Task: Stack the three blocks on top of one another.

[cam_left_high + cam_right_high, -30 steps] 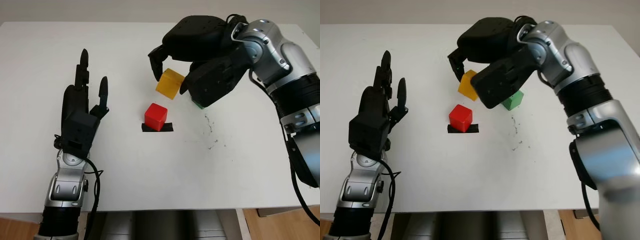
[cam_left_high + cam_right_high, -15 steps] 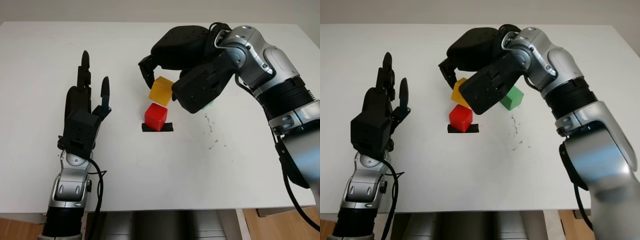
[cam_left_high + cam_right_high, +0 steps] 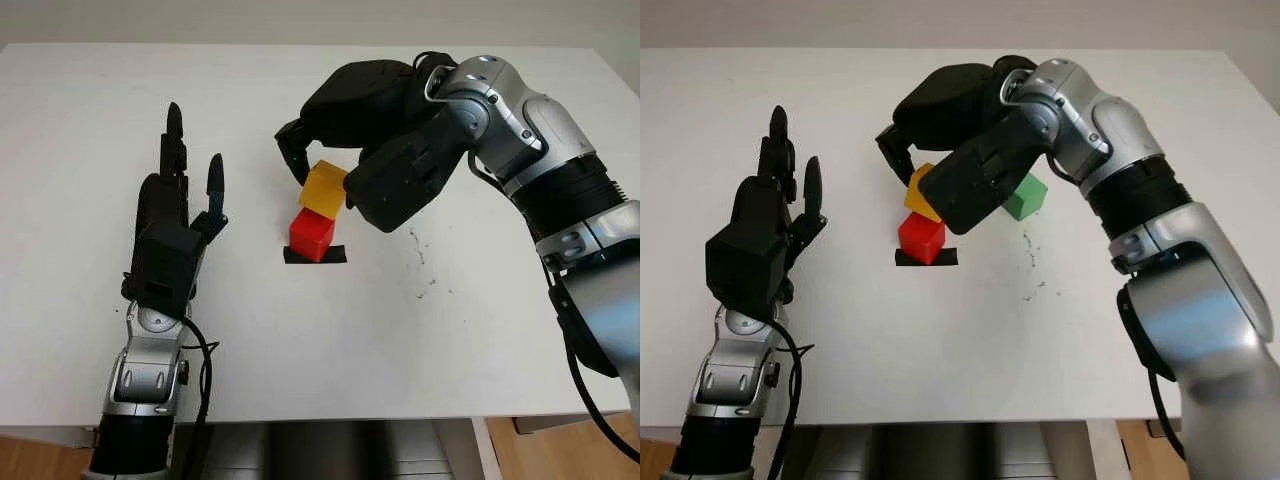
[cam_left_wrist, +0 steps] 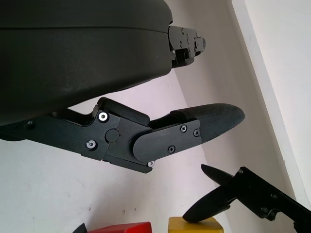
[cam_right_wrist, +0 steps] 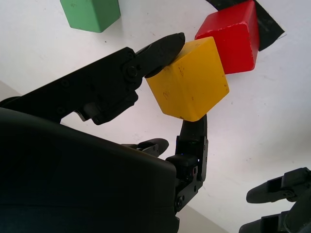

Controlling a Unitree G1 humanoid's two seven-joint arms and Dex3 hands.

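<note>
My right hand (image 3: 320, 176) is shut on the yellow block (image 5: 189, 85), pinching it between a finger (image 5: 163, 48) and the thumb (image 5: 193, 131). The block hangs tilted just above and behind the red block (image 3: 311, 232); I cannot tell whether they touch. The red block stands on a black tape mark (image 3: 336, 254) at mid-table. The green block (image 3: 1025, 197) sits on the table to the right of both, partly behind my right palm. My left hand (image 3: 175, 215) is open, raised over the table's left side.
The white table (image 3: 330, 350) has small dark scribbles (image 3: 422, 262) to the right of the tape mark. Its front edge runs along the bottom of the eye views, and the far edge (image 3: 200, 44) lies behind the blocks.
My right hand has carried the yellow block left and down from beside the green block until it hangs over the back of the red one. The left hand has barely shifted.
</note>
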